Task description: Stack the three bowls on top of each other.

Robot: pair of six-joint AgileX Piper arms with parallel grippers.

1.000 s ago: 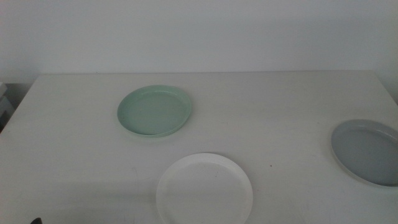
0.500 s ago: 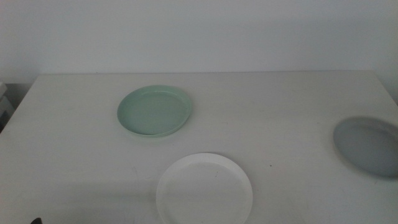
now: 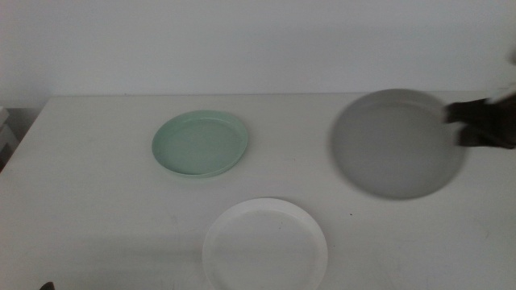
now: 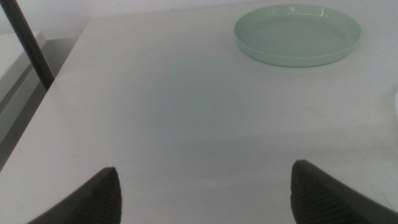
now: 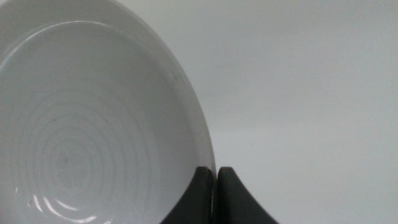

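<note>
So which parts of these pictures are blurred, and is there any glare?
Middle view: the grey bowl and right gripper are smeared by motion; the green bowl and white bowl are sharp. Right wrist view: small bright glints on the grey bowl. Left wrist view: the fingers look soft.

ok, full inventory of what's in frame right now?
green bowl: 1, mint green, flat on the table, far left of centre.
white bowl: 1, white, flat on the table at the near edge, partly cut off.
grey bowl: 1, pale grey, blurred, held off the table at right, clamped by its rim.
table: 1, white, carries the green and white bowls.
wall: 1, white, behind the table.
right gripper: 1, dark, at the right edge, shut on the grey bowl's rim.
left gripper: 1, dark, open, low over the table's near left corner, waiting.
</note>
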